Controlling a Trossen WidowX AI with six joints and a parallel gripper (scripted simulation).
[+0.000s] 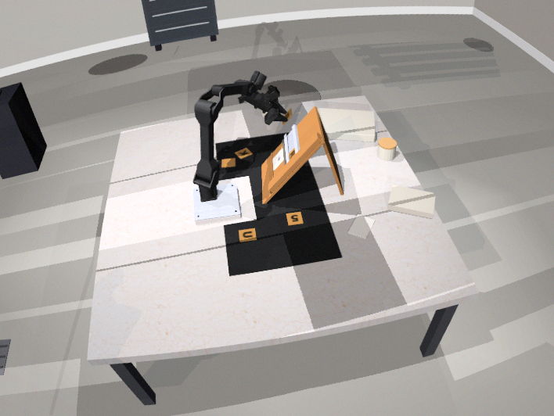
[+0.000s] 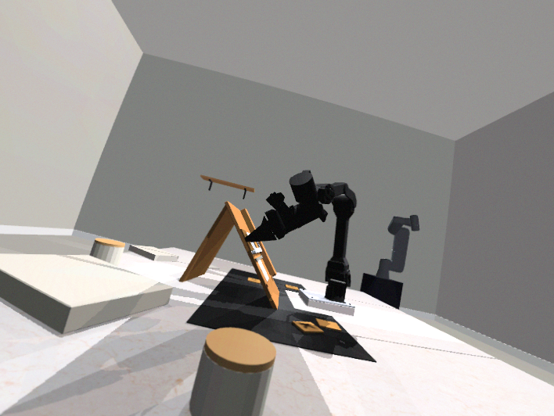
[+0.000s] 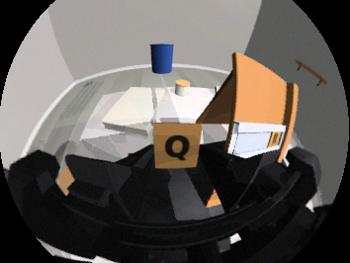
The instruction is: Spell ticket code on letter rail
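My gripper [image 1: 285, 117] [image 2: 247, 240] [image 3: 176, 147] is shut on the Q tile [image 3: 163, 159] and holds it in the air beside the upper end of the tilted orange board [image 1: 308, 130] [image 2: 271, 293] [image 3: 259, 99]. The letter rail [image 1: 292, 139] [image 3: 247, 141] is on the board's sloping face. One tile [image 1: 292, 152] [image 3: 275, 138] sits in it; its letter is hard to read. The white ticket [image 1: 278, 159] is below the rail; its print is unreadable. A U tile [image 1: 246, 234], an S-like tile [image 1: 294, 218], an X tile [image 1: 243, 152] [image 2: 307, 327] and a tile with unclear face [image 1: 228, 163] [image 2: 329, 324] lie on the mat.
The black mat [image 1: 264, 261] [image 2: 210, 313] lies under the board's lower edge. Behind the board are a cream block [image 1: 349, 120] [image 2: 102, 286], a lidded jar [image 1: 386, 150] [image 2: 107, 251] and another block [image 1: 411, 202]. A second jar [image 2: 232, 380] stands near the exterior camera.
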